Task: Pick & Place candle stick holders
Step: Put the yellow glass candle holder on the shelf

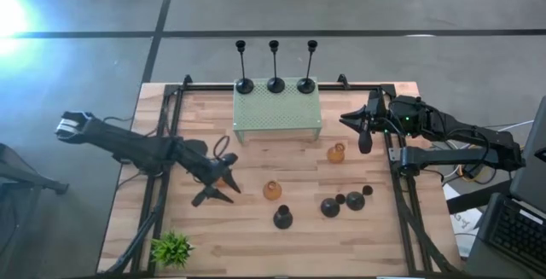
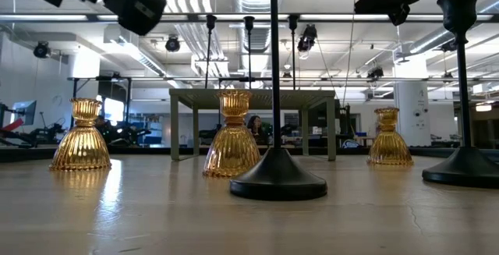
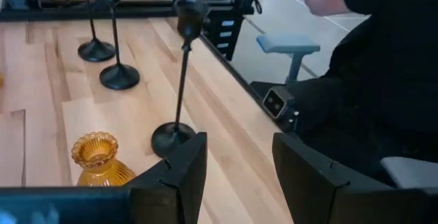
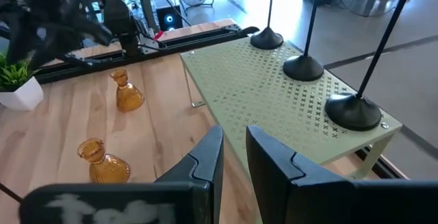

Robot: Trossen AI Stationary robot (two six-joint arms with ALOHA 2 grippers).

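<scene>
Upright, long axes vertical: three tall thin black candlestick holders [image 1: 275, 67] in a row atop mint-green perforated metal stand [image 1: 277, 114]. Left gripper [image 1: 218, 185] fingers parted, empty. Right gripper [image 1: 357, 123] narrowly parted, empty.

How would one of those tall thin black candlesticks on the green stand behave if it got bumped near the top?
The middle candlestick would probably tip easily: its stem is long and thin over a small round base. It stands near the back edge of the green stand, so it might fall off. It looks rigid, likely metal, so it shouldn't bend.
</scene>
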